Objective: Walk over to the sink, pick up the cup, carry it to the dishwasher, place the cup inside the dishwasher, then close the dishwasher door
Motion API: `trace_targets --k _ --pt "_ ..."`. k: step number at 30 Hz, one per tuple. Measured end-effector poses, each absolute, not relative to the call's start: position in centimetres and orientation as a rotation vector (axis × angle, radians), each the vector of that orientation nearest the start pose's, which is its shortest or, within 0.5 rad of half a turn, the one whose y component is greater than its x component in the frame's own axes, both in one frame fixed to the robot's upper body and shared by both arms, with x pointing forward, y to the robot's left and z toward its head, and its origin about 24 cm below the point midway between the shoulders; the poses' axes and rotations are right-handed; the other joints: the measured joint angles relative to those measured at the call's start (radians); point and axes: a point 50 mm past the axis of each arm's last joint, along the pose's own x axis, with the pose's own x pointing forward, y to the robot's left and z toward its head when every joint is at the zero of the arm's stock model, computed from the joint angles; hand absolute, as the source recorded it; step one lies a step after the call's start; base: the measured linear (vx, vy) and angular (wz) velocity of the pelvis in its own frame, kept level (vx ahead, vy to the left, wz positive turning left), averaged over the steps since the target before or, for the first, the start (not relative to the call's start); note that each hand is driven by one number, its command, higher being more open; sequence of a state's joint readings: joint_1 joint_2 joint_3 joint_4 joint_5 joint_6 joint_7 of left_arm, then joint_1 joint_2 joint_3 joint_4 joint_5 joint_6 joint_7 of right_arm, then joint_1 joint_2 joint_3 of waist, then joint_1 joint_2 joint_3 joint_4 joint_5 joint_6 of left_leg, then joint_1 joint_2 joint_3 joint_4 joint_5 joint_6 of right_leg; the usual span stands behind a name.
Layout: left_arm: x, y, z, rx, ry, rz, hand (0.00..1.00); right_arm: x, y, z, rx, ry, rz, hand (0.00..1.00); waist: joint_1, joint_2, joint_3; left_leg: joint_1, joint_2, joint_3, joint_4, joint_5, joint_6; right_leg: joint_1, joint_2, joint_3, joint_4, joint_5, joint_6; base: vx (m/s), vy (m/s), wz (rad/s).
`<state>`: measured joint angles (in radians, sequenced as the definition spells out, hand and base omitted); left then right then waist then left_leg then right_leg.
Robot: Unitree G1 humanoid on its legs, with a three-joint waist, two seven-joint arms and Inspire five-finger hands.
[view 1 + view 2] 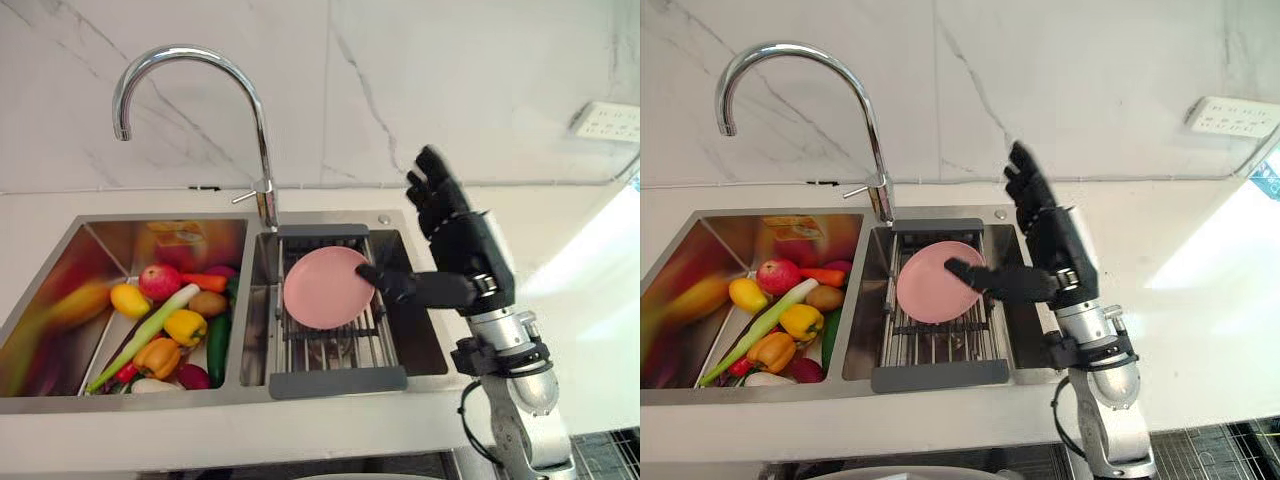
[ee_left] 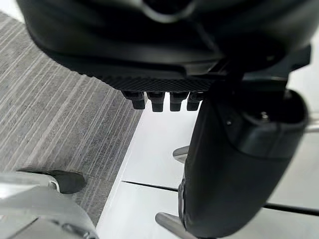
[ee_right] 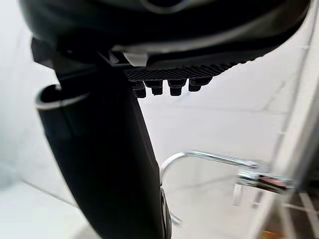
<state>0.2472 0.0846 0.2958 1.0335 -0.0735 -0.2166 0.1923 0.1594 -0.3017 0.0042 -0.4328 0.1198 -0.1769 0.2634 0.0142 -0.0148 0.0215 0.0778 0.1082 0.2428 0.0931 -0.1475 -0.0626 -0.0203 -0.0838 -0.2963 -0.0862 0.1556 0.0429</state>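
A pink plate (image 1: 328, 287) leans on a metal drying rack (image 1: 335, 345) in the right basin of the steel sink (image 1: 150, 405). My right hand (image 1: 465, 250) is raised over the sink's right edge, open, fingers straight and pointing at the wall. Its thumb reaches toward the plate's right rim; whether it touches I cannot tell. In the right wrist view the right hand (image 3: 99, 149) faces the curved faucet (image 3: 209, 158). My left hand (image 2: 164, 45) hangs low and open over grey floor, holding nothing.
A tall chrome faucet (image 1: 200, 60) rises between the basins. The left basin holds several vegetables and fruits (image 1: 170, 320). White marble wall behind, with a socket (image 1: 608, 120) at the right. Bare white counter (image 1: 580, 300) lies right of the sink.
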Motion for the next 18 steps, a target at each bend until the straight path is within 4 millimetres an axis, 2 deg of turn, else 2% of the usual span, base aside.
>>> trace_targets --k 4,8,14,18 --pt "3.7 24.1 -15.5 0.059 1.045 0.564 1.00 20.9 -17.2 12.1 -0.641 -0.373 0.341 1.00 -0.002 -0.004 0.000 0.002 -0.006 -0.001 -0.001 0.000 0.000 0.001 -0.006 -0.001 0.000 0.001 0.002 0.00 0.008 0.00" --pt "3.6 24.2 -15.5 0.078 1.059 0.554 1.00 20.7 -17.0 12.6 -0.952 -0.381 0.359 1.00 -0.004 -0.014 0.002 0.002 -0.007 -0.001 0.001 0.000 0.000 0.004 -0.007 -0.002 0.000 0.003 0.004 -0.03 0.005 0.00" --pt "3.6 24.4 -15.5 0.096 1.070 0.545 1.00 20.6 -15.2 14.3 -1.254 -0.504 0.463 1.00 -0.009 -0.020 0.007 0.001 -0.006 0.000 0.003 0.000 0.000 0.004 -0.007 -0.003 0.000 0.002 0.005 -0.02 -0.001 0.00" --pt "3.7 24.4 -15.5 0.117 1.072 0.525 1.00 20.7 -14.1 14.3 -1.363 -0.531 0.545 1.00 -0.005 -0.026 0.011 0.000 -0.006 -0.001 0.001 0.000 0.000 0.004 -0.008 -0.006 0.000 0.002 0.006 0.00 0.003 0.01"
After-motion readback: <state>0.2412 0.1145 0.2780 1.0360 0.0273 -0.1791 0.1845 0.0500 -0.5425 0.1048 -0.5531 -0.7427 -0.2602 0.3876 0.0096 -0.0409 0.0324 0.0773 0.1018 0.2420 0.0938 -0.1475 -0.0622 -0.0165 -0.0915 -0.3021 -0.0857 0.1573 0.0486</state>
